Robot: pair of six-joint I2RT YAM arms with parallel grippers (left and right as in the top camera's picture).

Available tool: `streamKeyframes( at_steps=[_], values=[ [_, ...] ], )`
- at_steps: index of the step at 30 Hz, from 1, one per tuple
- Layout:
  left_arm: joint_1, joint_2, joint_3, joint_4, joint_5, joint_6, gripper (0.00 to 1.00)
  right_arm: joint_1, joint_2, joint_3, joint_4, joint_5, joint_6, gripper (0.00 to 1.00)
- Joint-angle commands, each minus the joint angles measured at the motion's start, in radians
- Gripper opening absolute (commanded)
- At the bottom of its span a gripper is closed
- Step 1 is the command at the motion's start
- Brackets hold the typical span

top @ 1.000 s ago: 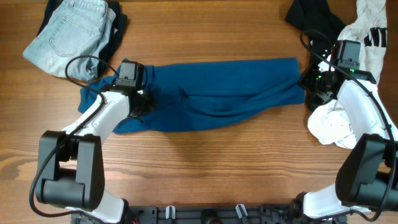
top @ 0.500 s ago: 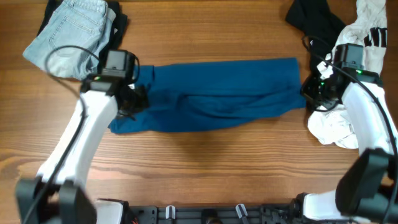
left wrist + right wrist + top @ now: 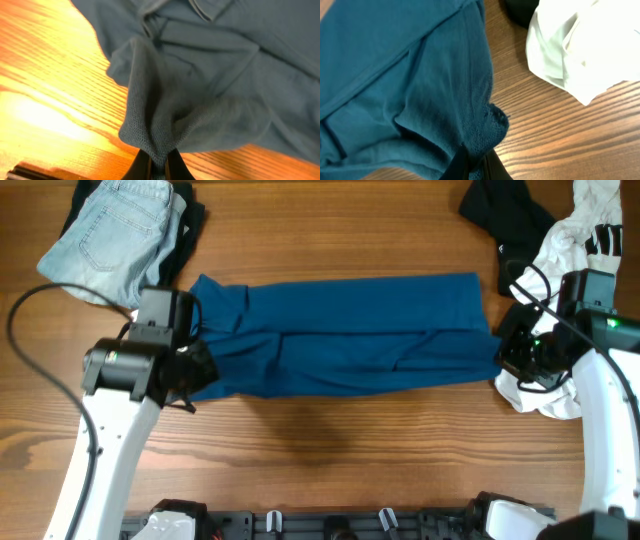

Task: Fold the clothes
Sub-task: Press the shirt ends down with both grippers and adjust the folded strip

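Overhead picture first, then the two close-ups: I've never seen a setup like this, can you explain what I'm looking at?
The overhead view looks straight down on a wooden table with two white robot arms, the left arm and the right arm. Each ends in a two-finger claw with a small camera beside it, and the two close-ups come from those cameras. A blue shirt lies stretched across the middle. The left claw is shut on a pinch of cloth at one end, and the right claw is shut on the other end. Also on the table are jeans at the far left, and a black garment and a white garment at the far right. None of those is held.
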Motion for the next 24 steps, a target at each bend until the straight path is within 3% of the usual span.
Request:
streamKeyframes(
  at_steps=[1, 6, 12, 24],
  values=[
    [0.036, -0.090, 0.009, -0.011, -0.077, -0.109, 0.04, -0.005, -0.061, 0.021, -0.010, -0.005, -0.029, 0.04],
    [0.112, -0.152, 0.009, 0.014, -0.101, -0.108, 0.04, -0.005, -0.055, 0.020, 0.027, -0.006, -0.043, 0.04],
    [0.153, -0.111, 0.009, 0.154, -0.095, -0.104, 0.04, -0.005, 0.047, 0.020, 0.105, -0.010, -0.047, 0.04],
    [0.153, 0.235, 0.009, 0.320, -0.092, -0.022, 0.04, 0.013, 0.297, 0.019, 0.280, -0.147, -0.125, 0.04]
  ],
)
